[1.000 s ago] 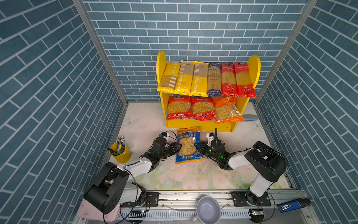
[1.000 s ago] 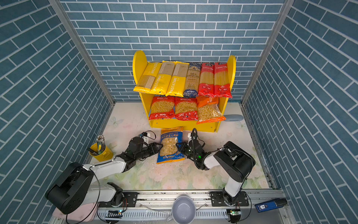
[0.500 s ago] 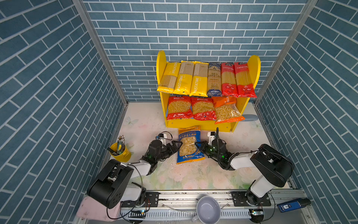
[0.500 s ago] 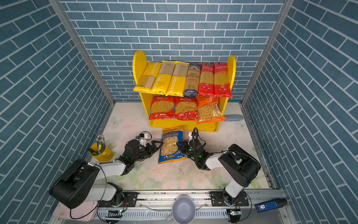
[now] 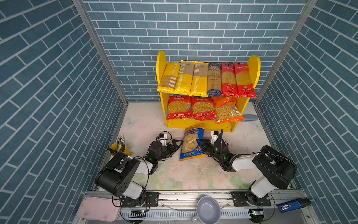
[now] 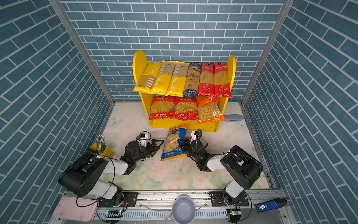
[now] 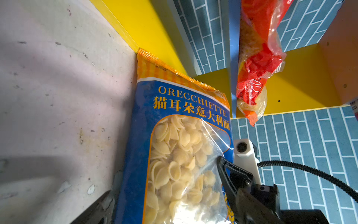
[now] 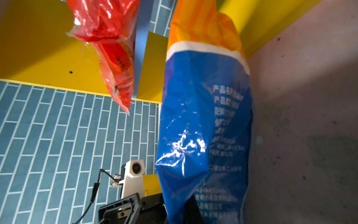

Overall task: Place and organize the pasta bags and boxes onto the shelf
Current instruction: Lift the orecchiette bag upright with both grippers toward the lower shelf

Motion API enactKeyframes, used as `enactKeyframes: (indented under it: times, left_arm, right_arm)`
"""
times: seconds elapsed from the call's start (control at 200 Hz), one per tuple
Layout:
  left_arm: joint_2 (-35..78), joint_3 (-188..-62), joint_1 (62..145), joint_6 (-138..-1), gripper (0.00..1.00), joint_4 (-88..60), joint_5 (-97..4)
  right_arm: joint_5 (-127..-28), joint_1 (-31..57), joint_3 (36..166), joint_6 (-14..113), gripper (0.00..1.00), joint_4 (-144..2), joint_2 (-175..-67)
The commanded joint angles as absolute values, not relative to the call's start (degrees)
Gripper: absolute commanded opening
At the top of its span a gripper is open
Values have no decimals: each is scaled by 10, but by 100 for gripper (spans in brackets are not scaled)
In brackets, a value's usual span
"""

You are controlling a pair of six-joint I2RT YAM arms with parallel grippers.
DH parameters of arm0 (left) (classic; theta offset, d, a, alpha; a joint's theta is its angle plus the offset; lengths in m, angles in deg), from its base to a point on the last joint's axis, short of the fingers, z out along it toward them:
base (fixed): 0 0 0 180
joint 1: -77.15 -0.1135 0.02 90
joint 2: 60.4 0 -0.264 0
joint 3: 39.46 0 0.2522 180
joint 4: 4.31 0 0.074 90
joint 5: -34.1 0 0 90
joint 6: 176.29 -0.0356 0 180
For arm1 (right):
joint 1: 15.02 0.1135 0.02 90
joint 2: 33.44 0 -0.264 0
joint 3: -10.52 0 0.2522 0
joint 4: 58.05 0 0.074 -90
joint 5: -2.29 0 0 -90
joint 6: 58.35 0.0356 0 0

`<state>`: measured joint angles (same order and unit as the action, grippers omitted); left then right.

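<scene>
A blue orecchiette pasta bag (image 5: 191, 144) (image 6: 173, 144) lies tilted on the table, its orange top at the front foot of the yellow shelf (image 5: 174, 124) (image 6: 158, 124). My right gripper (image 5: 199, 142) (image 6: 182, 142) is shut on the bag's right edge, and the right wrist view shows the bag's back (image 8: 203, 126). My left gripper (image 5: 177, 144) (image 6: 157, 143) stands open just off the bag's left edge, holding nothing. In the left wrist view the bag (image 7: 174, 155) takes up the lower middle. The upper board carries several long packs, and the lower holds two red bags and an orange one (image 5: 225, 111).
A yellow pen cup (image 5: 119, 149) stands by the left arm. On the front rail sit a grey bowl (image 5: 208, 210), a pink pouch (image 5: 97, 211) and a blue device (image 5: 292, 204). A pale blue object (image 5: 250, 117) pokes out behind the shelf's right side.
My left gripper has opened wide and stayed to the left of the blue bag. The right gripper has stayed shut on the bag's right edge.
</scene>
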<state>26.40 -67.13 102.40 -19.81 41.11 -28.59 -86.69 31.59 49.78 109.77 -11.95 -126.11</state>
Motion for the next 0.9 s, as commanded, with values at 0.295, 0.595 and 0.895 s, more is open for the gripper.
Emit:
enactKeyframes:
  times: [0.295,0.595,0.895]
  left_arm:
    - [325,-695,1023,-186,96,471,-273]
    - [290,-718,1023,-198,96,430,-277]
    - [309,-742,1024,-228,96,395,-279]
  right_arm:
    - [-915,310,536,1110,0,80,-1308]
    - [-896,287,518,1104,0,80,-1271]
    - [-865,242,500,1127,0,83,-1294]
